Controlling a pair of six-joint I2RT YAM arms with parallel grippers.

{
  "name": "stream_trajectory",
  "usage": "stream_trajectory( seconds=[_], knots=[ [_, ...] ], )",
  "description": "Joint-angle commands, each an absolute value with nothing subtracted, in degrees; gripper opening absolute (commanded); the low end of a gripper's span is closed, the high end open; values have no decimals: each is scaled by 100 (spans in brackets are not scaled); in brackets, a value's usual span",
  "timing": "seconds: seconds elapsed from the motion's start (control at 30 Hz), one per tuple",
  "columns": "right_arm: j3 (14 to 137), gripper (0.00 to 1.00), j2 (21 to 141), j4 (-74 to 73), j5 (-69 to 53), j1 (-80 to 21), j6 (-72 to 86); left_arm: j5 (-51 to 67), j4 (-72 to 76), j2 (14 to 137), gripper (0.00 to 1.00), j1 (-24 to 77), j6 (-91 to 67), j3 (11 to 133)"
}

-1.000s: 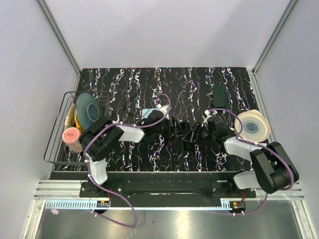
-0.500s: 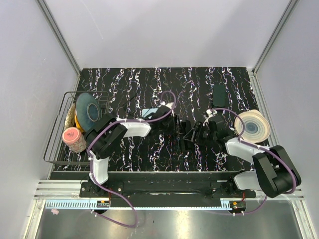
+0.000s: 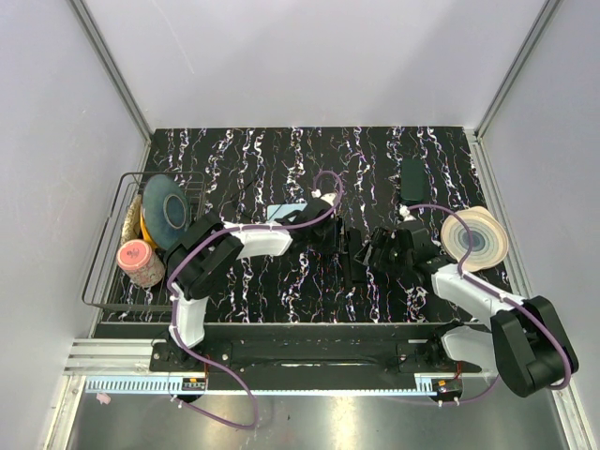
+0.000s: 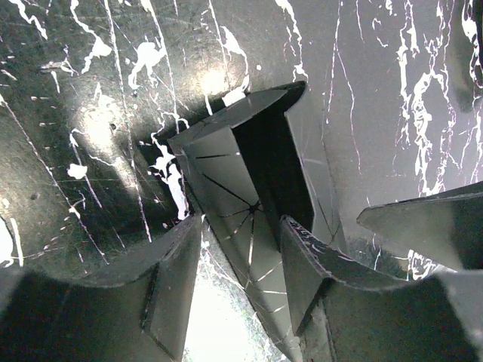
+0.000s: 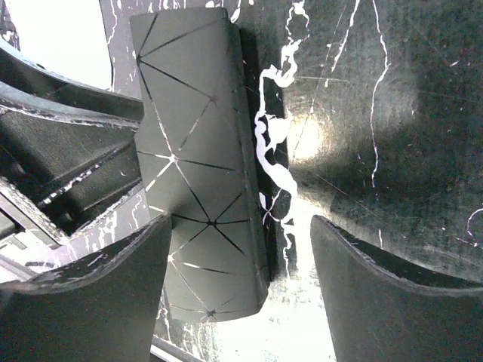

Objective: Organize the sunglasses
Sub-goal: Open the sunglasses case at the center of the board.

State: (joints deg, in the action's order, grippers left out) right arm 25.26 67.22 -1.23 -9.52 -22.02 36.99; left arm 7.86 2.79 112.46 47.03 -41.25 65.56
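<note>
A black folding sunglasses case with a triangle pattern lies on the black marbled table between my two grippers. In the left wrist view the case shows an open end just beyond my left gripper, which is open, its right finger close to the case. In the right wrist view the case lies between the open jaws of my right gripper, nearer the left finger. From above, the left gripper and the right gripper flank the case. No sunglasses show.
A dark green case lies at the back right. A light blue object lies under the left arm. A round striped disc sits at the right. A wire rack at the left holds a blue plate and a pink-lidded jar.
My left arm has reached further right towards the case. My right gripper has drawn back slightly to the right. The case now looks narrower from above.
</note>
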Motion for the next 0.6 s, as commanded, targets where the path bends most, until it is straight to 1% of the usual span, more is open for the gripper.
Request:
stream_trajectory(
  seconds=[0.0, 0.1, 0.13, 0.17, 0.27, 0.4, 0.57],
  knots=[
    [2839, 79, 6680, -519, -633, -2215, 3507, 158, -853, 11611, 52, 4676, -3735, 6416],
    [2979, 80, 6644, -474, -791, -2320, 3138, 202, -861, 11610, 52, 4676, -3700, 6486],
    [3127, 82, 6679, -588, -774, -2373, 3059, 211, -861, 11619, 52, 4676, -3700, 6504],
    [3199, 82, 6723, -650, -721, -2564, 2945, 228, -879, 11628, 52, 4676, -3700, 6530],
    [3489, 85, 6978, -940, -282, -2943, 2900, 237, -905, 11637, 52, 4676, -3709, 6583],
    [3603, 85, 7320, -1116, -27, -3014, 3120, 237, -905, 11602, 52, 4667, -3727, 6557],
    [3735, 84, 7435, -1564, 649, -3015, 3348, 246, -905, 11601, 52, 4676, -3727, 6539]
  ],
)
